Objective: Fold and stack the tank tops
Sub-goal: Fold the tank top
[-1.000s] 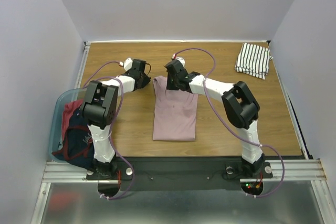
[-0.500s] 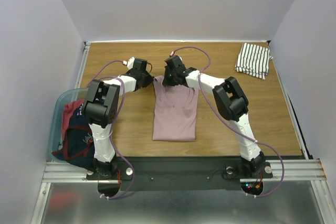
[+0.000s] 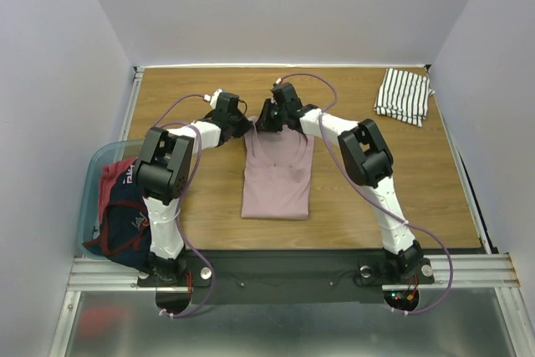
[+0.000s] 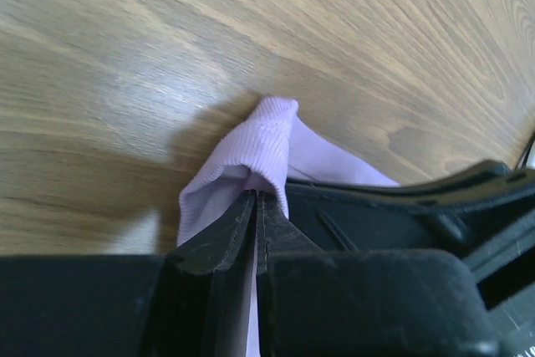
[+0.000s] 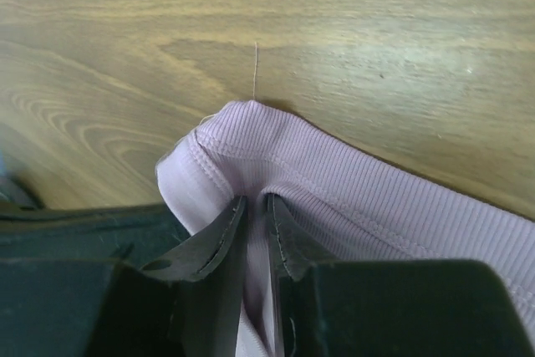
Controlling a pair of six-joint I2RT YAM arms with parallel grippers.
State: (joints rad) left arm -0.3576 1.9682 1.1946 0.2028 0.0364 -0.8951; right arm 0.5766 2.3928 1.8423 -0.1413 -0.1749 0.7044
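Observation:
The dusty pink tank top [image 3: 277, 175] lies flat in the middle of the table. My left gripper [image 3: 244, 123] is shut on its far left corner; the left wrist view shows the pink cloth [image 4: 251, 152] pinched between the jaws. My right gripper [image 3: 266, 121] is shut on the far edge just beside it, with the pink ribbed hem [image 5: 276, 156] between its jaws. The two grippers are close together. A folded white tank top with black stripes [image 3: 405, 95] lies at the far right. Navy and dark red tops [image 3: 119, 206] sit in the tub.
A translucent light-blue plastic tub [image 3: 89, 198] stands at the left near edge and holds the remaining tops. The table's back wall and side rails bound the wooden surface [image 3: 201, 198].
Both grippers have moved in toward the pink top's far edge and closed on it. The top's far edge has bunched and the top has shifted slightly left.

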